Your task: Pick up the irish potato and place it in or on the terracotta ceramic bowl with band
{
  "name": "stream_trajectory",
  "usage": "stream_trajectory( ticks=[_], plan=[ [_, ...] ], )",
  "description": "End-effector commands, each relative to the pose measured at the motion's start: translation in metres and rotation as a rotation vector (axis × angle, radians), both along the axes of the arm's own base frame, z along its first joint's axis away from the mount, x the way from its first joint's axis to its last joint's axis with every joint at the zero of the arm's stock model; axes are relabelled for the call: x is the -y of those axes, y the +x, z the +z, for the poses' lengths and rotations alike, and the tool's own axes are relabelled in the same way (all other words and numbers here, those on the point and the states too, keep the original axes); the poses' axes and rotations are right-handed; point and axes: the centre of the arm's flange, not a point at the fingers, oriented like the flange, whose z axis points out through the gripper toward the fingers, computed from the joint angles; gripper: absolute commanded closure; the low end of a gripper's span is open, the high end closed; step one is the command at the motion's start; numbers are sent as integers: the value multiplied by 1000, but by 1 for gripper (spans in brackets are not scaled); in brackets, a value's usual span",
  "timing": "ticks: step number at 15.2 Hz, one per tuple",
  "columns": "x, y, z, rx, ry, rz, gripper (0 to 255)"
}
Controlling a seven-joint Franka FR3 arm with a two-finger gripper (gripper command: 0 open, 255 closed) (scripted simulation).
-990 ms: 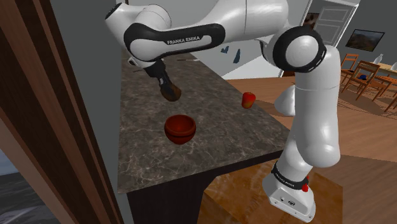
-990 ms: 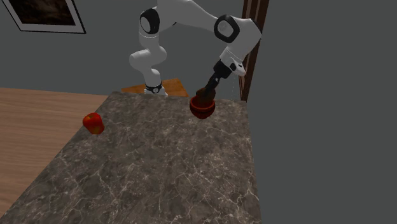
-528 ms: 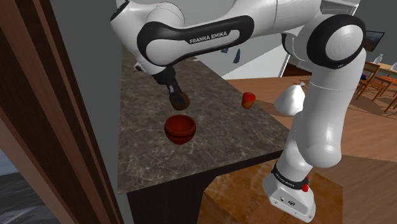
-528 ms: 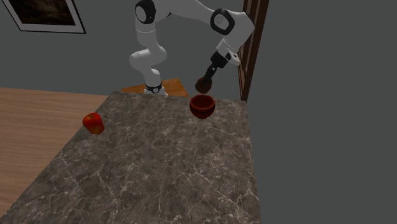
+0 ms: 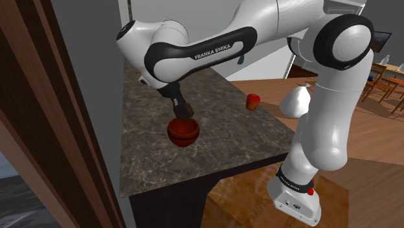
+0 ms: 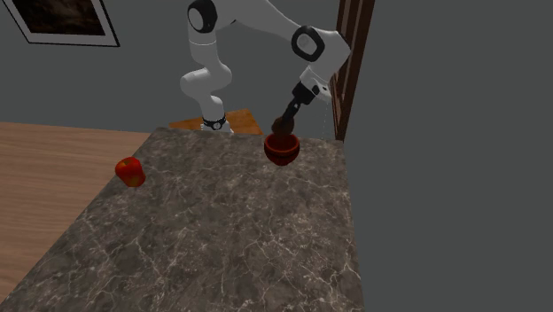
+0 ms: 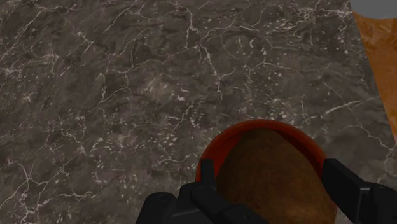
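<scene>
Hanging just over the terracotta bowl (image 5: 183, 134) on the marble counter (image 5: 145, 152), the gripper (image 5: 185, 114) clasps the brown potato (image 7: 273, 181) between its fingers (bowl's mouth directly beneath, so release needs only a short drop).

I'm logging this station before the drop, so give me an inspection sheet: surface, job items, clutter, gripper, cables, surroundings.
Surface: dark veined stone counter.
Job's things: brown potato held just over the red bowl, not yet released.
Clutter: one red fruit near the counter's edge, well apart from the bowl.
Gripper: gripper shut on the potato, right above the bowl.
Cables: nothing seen.
Surroundings: wood floor, grey wall, framed picture, dark wooden post, chairs far off.
</scene>
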Motion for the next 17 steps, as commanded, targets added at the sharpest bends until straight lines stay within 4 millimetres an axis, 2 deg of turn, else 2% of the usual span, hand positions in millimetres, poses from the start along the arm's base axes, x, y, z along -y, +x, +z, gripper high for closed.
stream_trajectory(
  ticks=[1,7,14,15,17],
  plan=[
    [1,0,-12,0,0,0,255],
    [1,0,-41,0,0,0,255],
    [1,0,-41,0,0,0,255],
    [1,0,-41,0,0,0,0],
    [1,0,-41,0,0,0,0]
  ],
)
